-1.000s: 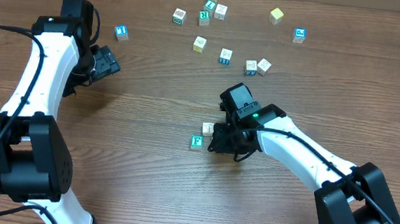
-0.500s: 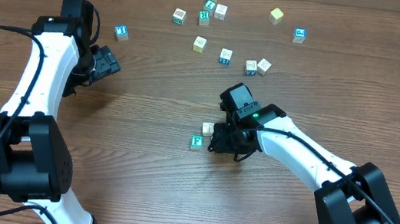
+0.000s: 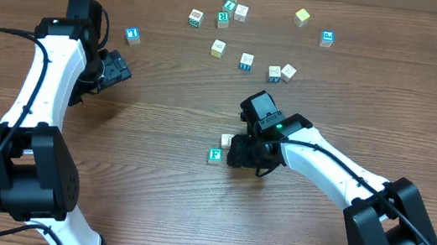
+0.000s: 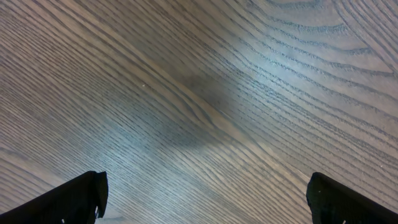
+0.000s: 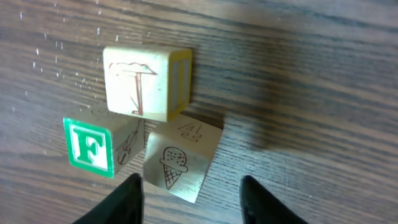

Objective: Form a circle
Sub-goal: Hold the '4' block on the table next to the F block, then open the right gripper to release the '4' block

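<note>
Roughly triangular cube cluster (image 5: 148, 111)

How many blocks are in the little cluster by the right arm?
3: umbrella block at top, green F block lower left, ice-cream block nearest the fingers. None seems hidden.

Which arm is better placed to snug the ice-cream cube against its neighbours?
Right. The right claw straddles the ice-cream cube beside the green F cube; the left claw hangs open over bare wood.
</note>
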{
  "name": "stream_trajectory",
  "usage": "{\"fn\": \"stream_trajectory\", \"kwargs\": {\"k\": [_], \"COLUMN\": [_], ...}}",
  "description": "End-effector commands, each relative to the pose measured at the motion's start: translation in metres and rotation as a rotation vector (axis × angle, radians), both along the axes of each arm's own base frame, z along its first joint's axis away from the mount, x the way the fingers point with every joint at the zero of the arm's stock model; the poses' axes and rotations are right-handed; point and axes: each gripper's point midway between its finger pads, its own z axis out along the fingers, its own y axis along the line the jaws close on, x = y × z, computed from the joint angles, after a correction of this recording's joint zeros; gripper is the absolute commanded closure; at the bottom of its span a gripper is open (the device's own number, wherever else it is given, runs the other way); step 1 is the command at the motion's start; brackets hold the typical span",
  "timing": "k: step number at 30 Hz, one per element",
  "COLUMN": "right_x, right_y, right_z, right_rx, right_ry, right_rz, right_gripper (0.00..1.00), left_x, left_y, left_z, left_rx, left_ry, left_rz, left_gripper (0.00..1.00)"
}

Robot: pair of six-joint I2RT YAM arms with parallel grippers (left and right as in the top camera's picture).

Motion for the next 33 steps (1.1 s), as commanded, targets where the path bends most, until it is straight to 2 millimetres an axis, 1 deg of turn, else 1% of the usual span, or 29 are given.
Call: {"fn": "stream_trajectory", "kwargs": {"k": [1,5,7,11,12,13,15,19,21,25,33], "right_x": [0.008,0.008,0.009,0.01,0.01,0.01,0.01,0.012,0.014,0.02,0.021], "right_y": [0.003,0.003,0.002,-0.002,-0.002,-0.002,-0.001,0.0,0.002,0.006,0.007], "right_z": [0.004,0.004,0.004,0.003,0.003,0.003,0.004,0.006,0.009,0.014,0.015], "right_rx": [0.005,0.004,-0.004,-0.019,-0.02,-0.019,-0.019,-0.013,-0.008,0.004,0.01], "right_ry": [-0.022,-0.022,-0.022,-0.02,-0.02,-0.02,-0.021,-0.022,-0.029,-0.044,-0.043], "right_rz": [-0.003,-0.004,-0.025,-0.057,-0.057,-0.057,-0.057,-0.055,-0.056,-0.061,-0.082], "right_gripper": [0.63,0.66,0.7,0.71,0.75,0.76,0.74,0.64,0.61,0.56,0.5], "left_x": [0.005,0.005,0.005,0.005,0.005,0.005,0.005,0.005,0.005,0.005,0.005], "left_y": [0.002,0.002,0.002,0.002,0.002,0.002,0.002,0.002,0.002,0.002,0.002], "left_z": [0.006,0.006,0.006,0.006,0.006,0.006,0.006,0.006,0.006,0.006,0.006], "left_rx": [0.015,0.015,0.015,0.015,0.015,0.015,0.015,0.015,0.015,0.015,0.015], "left_ry": [-0.018,-0.018,-0.018,-0.018,-0.018,-0.018,-0.018,-0.018,-0.018,-0.018,-0.018], "left_rz": [-0.009,-0.009,-0.009,-0.009,-0.009,-0.009,-0.009,-0.009,-0.009,-0.009,-0.009], "left_gripper": [0.01,0.0,0.0,0.0,0.0,0.0,0.0,0.0,0.0,0.0,0.0]}}
